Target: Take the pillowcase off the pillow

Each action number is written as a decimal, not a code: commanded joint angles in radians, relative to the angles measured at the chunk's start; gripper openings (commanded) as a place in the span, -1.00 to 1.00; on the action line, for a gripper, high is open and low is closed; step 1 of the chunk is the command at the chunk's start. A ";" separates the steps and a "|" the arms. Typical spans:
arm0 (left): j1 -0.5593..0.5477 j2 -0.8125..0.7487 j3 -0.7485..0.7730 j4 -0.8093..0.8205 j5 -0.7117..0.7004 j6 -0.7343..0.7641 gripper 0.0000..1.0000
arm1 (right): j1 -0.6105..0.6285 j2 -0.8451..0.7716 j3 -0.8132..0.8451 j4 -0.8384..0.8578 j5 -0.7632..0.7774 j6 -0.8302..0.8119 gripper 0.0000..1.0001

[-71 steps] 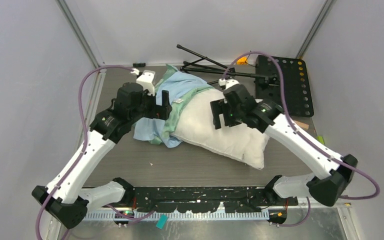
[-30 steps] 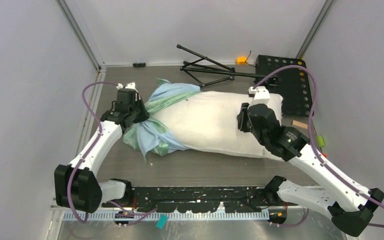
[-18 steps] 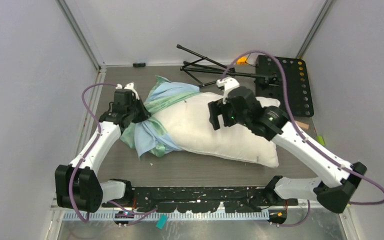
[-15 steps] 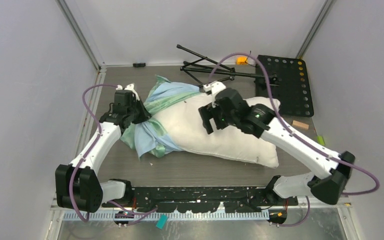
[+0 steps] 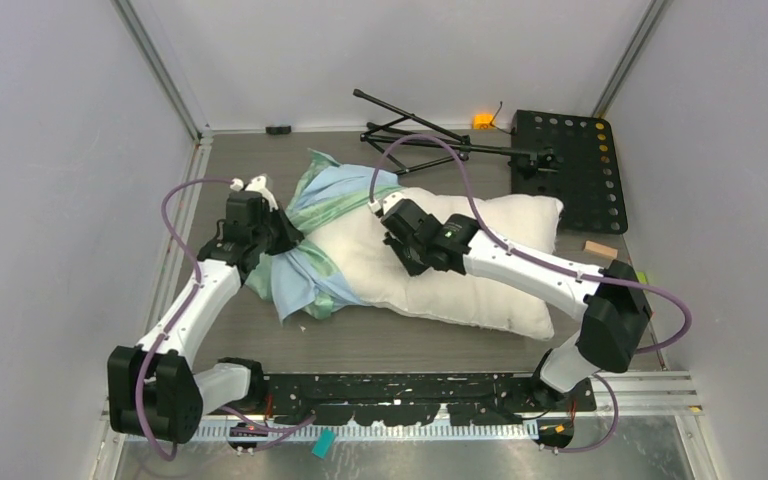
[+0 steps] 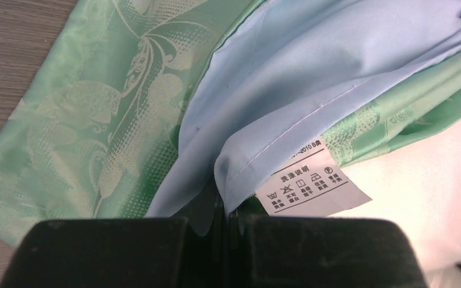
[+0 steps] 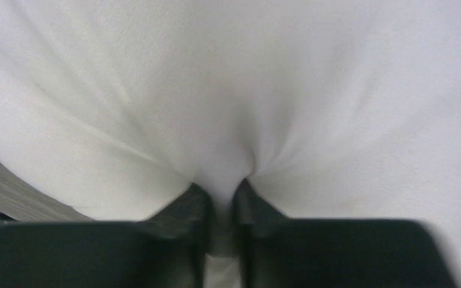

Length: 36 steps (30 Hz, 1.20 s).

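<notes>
The white pillow (image 5: 510, 222) lies across the middle of the table. The pillowcase (image 5: 335, 195), light blue and mint green, is bunched over its left end only. My left gripper (image 5: 285, 238) is at the left edge of that bunch. In the left wrist view it (image 6: 225, 210) is shut on a blue hem of the pillowcase (image 6: 288, 78), beside the white tag (image 6: 312, 186). My right gripper (image 5: 403, 258) reaches over the pillow's left half, just right of the pillowcase. In the right wrist view it (image 7: 221, 195) is shut on a pinched fold of the pillow (image 7: 246, 78).
A folded black tripod (image 5: 415, 135) lies at the back of the table (image 5: 380, 335). A black perforated plate (image 5: 575, 165) lies at the back right, with a small orange item (image 5: 483, 121) beside it. A small wooden block (image 5: 600, 249) sits right of the pillow.
My right gripper has travelled left along the pillow toward the pillowcase end, opened, then shut on a pinch of the pillow. The left gripper has come down and shut on the pillowcase.
</notes>
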 commanded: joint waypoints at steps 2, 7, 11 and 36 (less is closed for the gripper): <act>0.006 -0.050 -0.042 0.041 -0.067 -0.001 -1.00 | -0.014 -0.019 -0.036 0.048 0.162 0.097 -0.99; 0.025 -0.082 -0.056 0.044 -0.128 -0.016 -1.00 | -0.095 -0.225 -0.071 0.115 0.236 0.196 -0.99; 0.043 -0.090 -0.049 0.039 -0.136 -0.030 -1.00 | -0.187 -0.441 -0.103 0.160 0.301 0.257 -1.00; 0.021 0.180 0.553 -0.084 0.065 0.007 -0.78 | -0.220 -0.381 0.052 0.153 0.048 0.240 -0.84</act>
